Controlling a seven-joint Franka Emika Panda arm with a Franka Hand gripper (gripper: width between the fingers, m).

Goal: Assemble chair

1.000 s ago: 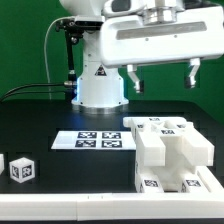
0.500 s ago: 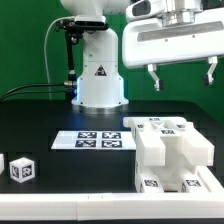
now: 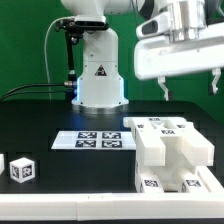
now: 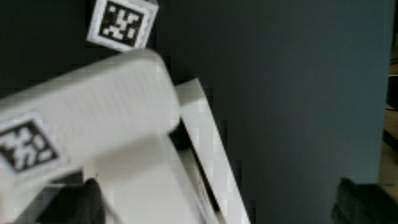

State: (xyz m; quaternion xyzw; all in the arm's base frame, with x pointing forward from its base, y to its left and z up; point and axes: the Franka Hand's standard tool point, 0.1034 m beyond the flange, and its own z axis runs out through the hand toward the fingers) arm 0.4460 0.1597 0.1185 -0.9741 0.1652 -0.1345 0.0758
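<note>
chair (image 3: pixel 170 152): chunky smooth white stepped block, lower right, square edges | gripper (image 3: pixel 188 88): fingers wide apart, holding nothing, upper right, well clear of it

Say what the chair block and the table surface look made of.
Chair block: probably hard plastic, matte white, with crisp moulded edges and stuck-on printed tags. Table: looks like a matte black sheet or cloth, with no glare; the exact material is unclear.
</note>
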